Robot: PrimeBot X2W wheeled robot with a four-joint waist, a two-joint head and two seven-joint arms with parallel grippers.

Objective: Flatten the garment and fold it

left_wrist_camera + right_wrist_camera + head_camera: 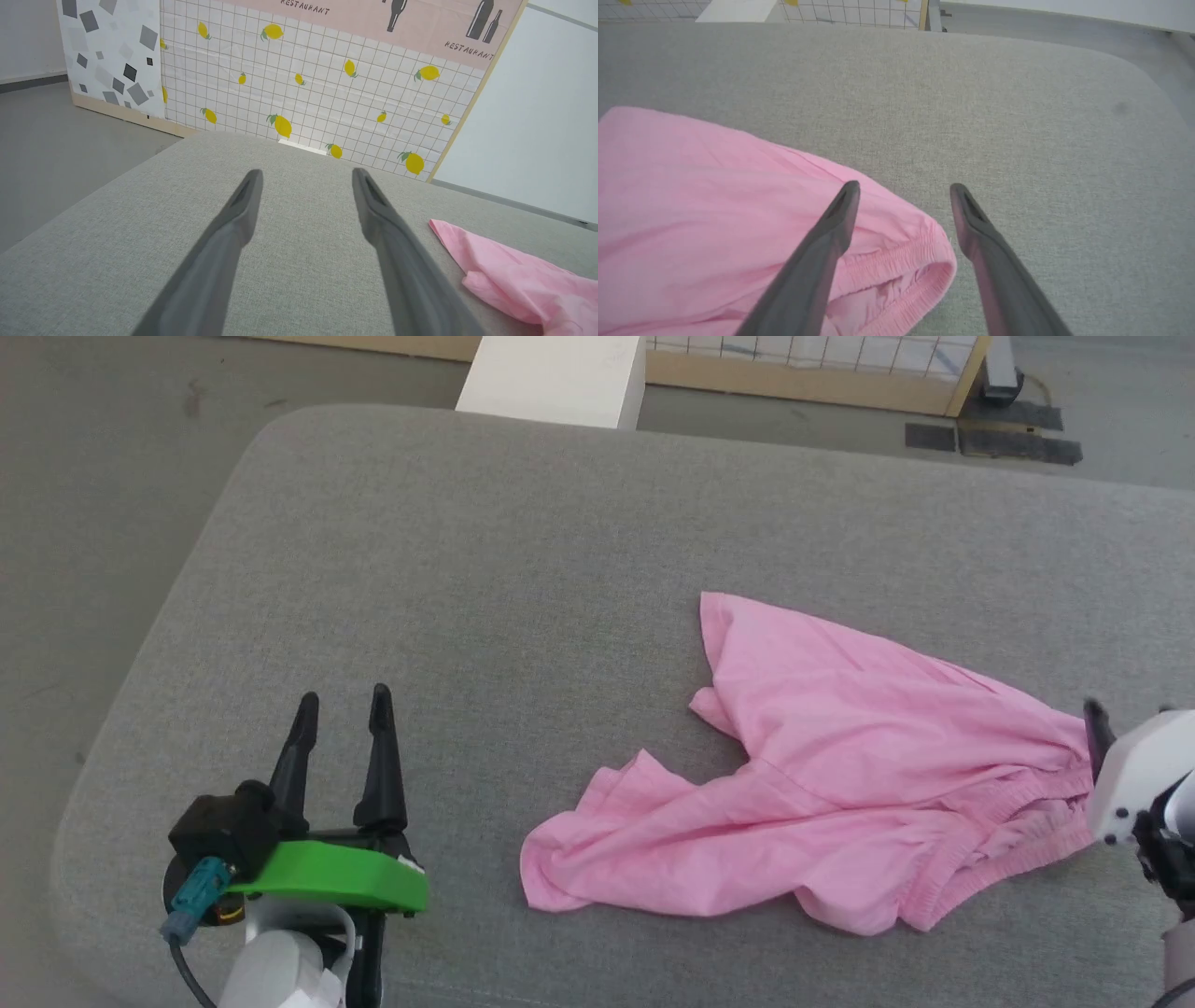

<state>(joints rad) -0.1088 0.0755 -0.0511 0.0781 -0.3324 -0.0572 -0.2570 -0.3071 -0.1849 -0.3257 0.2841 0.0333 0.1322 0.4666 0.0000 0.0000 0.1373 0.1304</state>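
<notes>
The pink garment (822, 775) lies crumpled on the grey cushioned surface (523, 579), its gathered waistband toward the right. My left gripper (341, 709) stands open over bare fabric well left of the garment, nothing between its fingers; in the left wrist view the left gripper (306, 177) has the garment's edge (509, 275) off to its right. My right gripper (903, 189) hovers open just above the garment's waistband corner (896, 266), the jaws straddling that corner without clamping it. In the head view only one dark fingertip (1097, 723) of the right gripper and its white housing show at the right edge.
A white block (555, 378) stands beyond the surface's far edge. A lemon-patterned tiled panel (303, 84) rises behind. Grey floor (84, 523) borders the surface's rounded left corner. Dark mats (1018, 439) lie on the floor at the far right.
</notes>
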